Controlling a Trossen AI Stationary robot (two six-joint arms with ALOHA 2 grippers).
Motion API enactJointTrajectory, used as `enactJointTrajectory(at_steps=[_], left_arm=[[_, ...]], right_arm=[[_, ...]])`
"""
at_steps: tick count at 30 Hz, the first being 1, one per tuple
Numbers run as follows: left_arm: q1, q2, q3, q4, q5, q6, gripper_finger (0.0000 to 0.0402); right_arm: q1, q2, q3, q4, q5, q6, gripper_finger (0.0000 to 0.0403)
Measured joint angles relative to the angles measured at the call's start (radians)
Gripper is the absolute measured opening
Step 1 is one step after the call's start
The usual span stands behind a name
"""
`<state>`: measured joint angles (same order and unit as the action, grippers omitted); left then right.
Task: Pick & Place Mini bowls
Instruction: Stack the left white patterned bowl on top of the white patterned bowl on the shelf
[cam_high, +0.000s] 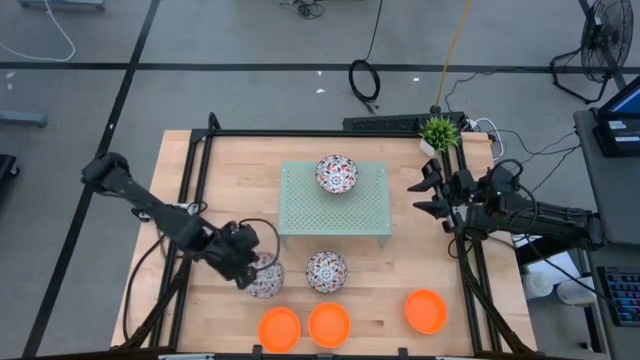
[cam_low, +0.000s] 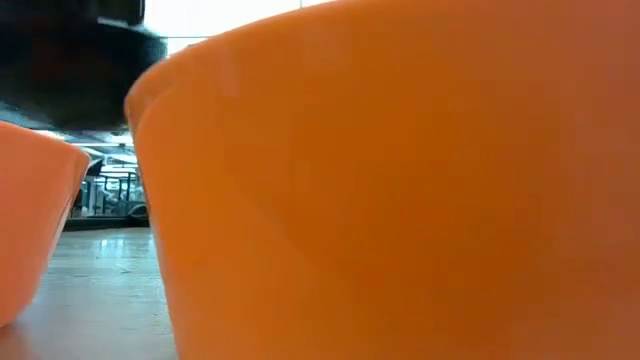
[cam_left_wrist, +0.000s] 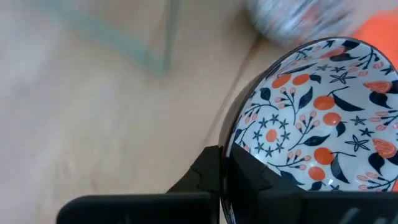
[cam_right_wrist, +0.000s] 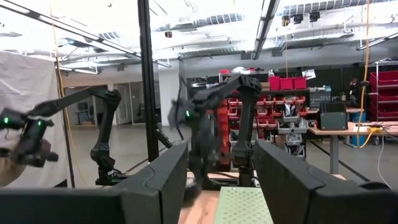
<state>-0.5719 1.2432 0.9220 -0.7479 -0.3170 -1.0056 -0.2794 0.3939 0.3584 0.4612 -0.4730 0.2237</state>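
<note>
Left gripper (cam_high: 250, 268) is clamped on the rim of a round floral-patterned ceramic bowl (cam_high: 266, 277), mouth up, just left of the pale green perforated rack's (cam_high: 335, 205) front corner; right gripper (cam_high: 428, 196) hangs open beside the rack.

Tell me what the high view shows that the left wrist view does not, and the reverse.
Only the high view shows the green rack with a patterned bowl on it, three orange bowls, and the right gripper waiting open at the table's right edge. Only the left wrist view shows the left gripper pinching a rim. Both show that floral bowl.
</note>
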Motion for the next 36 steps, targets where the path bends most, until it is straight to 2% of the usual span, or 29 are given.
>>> enactJointTrajectory(at_steps=[2,4,7,9,12,14,17,22,26,31,36], left_arm=[[-0.031,-0.028,0.033,0.036,-0.149,0.108,0.0010],[-0.052,-0.051,0.051,0.115,-0.301,0.285,0.0010],[-0.059,-0.065,0.057,0.333,-0.503,0.632,0.0010],[-0.043,-0.067,0.058,0.526,-0.591,0.893,0.0010],[0.006,-0.049,0.059,0.827,-0.627,1.241,0.0011],[0.046,-0.022,0.059,1.015,-0.625,1.409,0.0013],[0.099,0.018,0.059,1.197,-0.649,1.610,0.0010],[0.192,0.085,0.059,1.335,-0.741,1.793,0.0010],[0.260,0.140,0.059,1.411,-0.740,1.868,0.0010],[0.320,0.210,0.058,1.517,-0.732,1.985,0.0010],[0.342,0.248,0.058,1.596,-0.720,2.076,0.0010]], right_arm=[[0.000,0.004,0.000,-0.002,-0.006,-0.005,0.0171],[0.001,0.017,0.000,0.006,-0.039,-0.021,0.0171],[0.032,0.054,-0.001,0.079,-0.053,-0.026,0.0171],[0.072,0.090,-0.001,0.145,-0.046,-0.028,0.0171],[0.149,0.164,0.006,0.202,0.022,-0.069,0.0171],[0.205,0.216,0.027,0.191,0.111,-0.125,0.0171],[0.292,0.304,0.074,0.164,0.256,-0.229,0.0172],[0.417,0.457,0.173,0.132,0.556,-0.428,0.0200],[0.487,0.599,0.262,0.133,0.789,-0.527,0.0247],[0.526,0.779,0.374,0.211,0.961,-0.549,0.0291],[0.530,0.902,0.453,0.292,1.077,-0.576,0.0295]])
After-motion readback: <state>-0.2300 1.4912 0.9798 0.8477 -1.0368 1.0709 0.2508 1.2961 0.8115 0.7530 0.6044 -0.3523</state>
